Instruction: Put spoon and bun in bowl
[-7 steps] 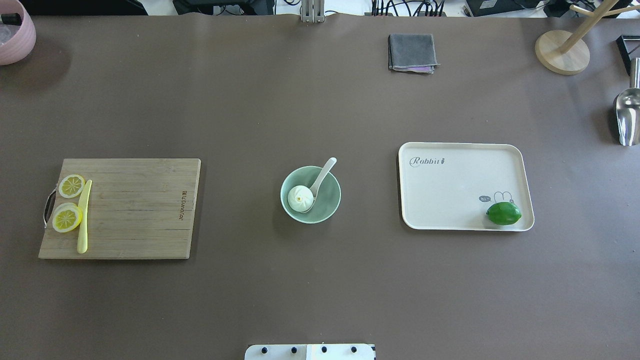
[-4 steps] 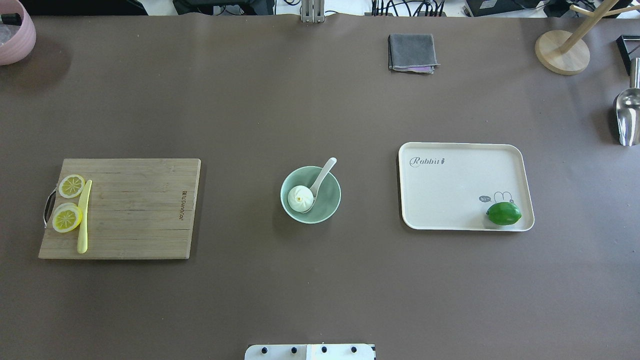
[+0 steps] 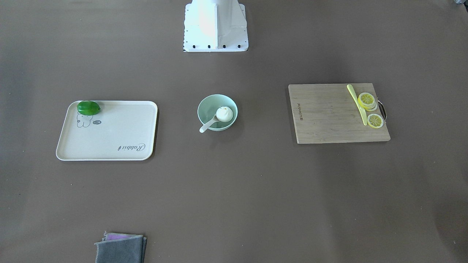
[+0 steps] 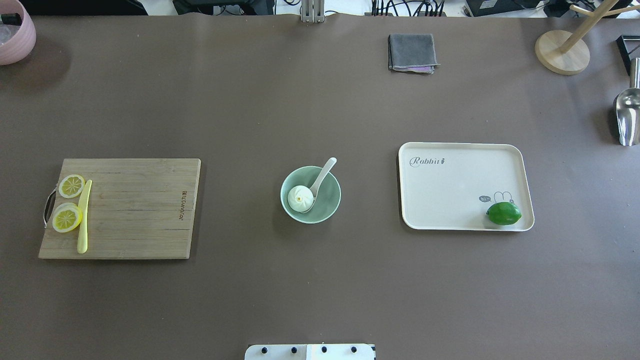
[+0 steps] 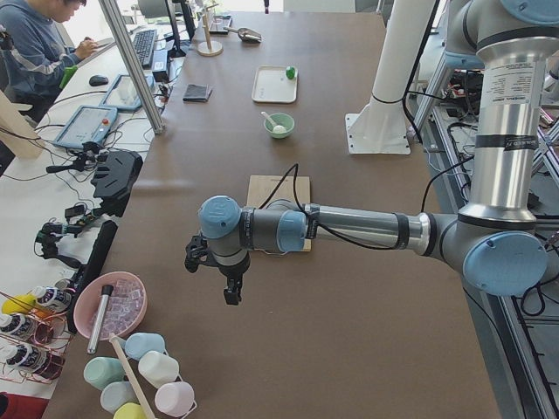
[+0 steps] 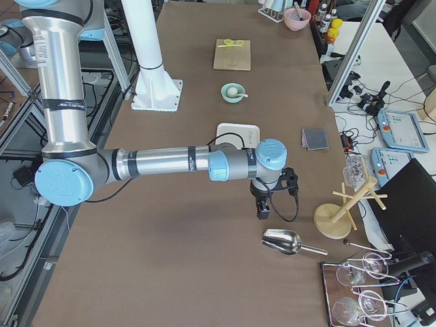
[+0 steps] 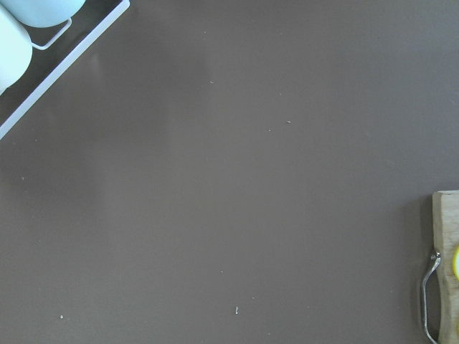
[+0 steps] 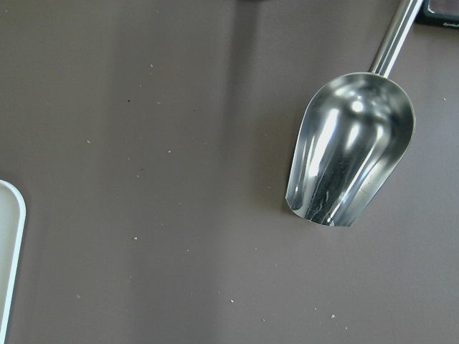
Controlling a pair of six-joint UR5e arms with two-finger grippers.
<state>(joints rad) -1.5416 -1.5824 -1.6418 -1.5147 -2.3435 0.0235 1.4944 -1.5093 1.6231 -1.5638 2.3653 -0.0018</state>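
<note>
Mint-green bowl [image 4: 331, 206] sits mid-bench [image 4: 320, 290], btwn the wooden board [image 4: 135, 215] and the cream tray [image 4: 450, 190]. Bun [image 4: 300, 198] lies inside it, on the left half in the overhead view. Spoon [image 4: 322, 176] has its scoop down in the bowl and its handle leaning out over the far-right rim. Scoop seems to touch the bun, though it's too small to be sure. Judged from that, both items are in and the task looks done, w/ nothing left to grasp.

Handling, if either needs a re-seat:
- **Spoon:** glossy, hard and light, so slippery and likely to chip if dropped. Best hold is across the short handle where it clears the rim, on its narrow sides, not on the deep scoop. Lifting it may nudge the bun.
- **Bun:** reads as soft and light w/ pleated folds. Take it low round the sides w/ a gentle squeeze, not by the pinched tip.
- **Bowl:** smooth, and could slide on the bench if pushed at the rim.

Left arm [image 5: 349, 229] is stretched toward the bench's left end, well apart from the bowl. Right arm [image 6: 170, 162] hangs near the steel scoop [image 8: 351, 154] at the other end. Left jaws and right jaws show only in the side views, so can't tell whether they are parted or clenched.
</note>
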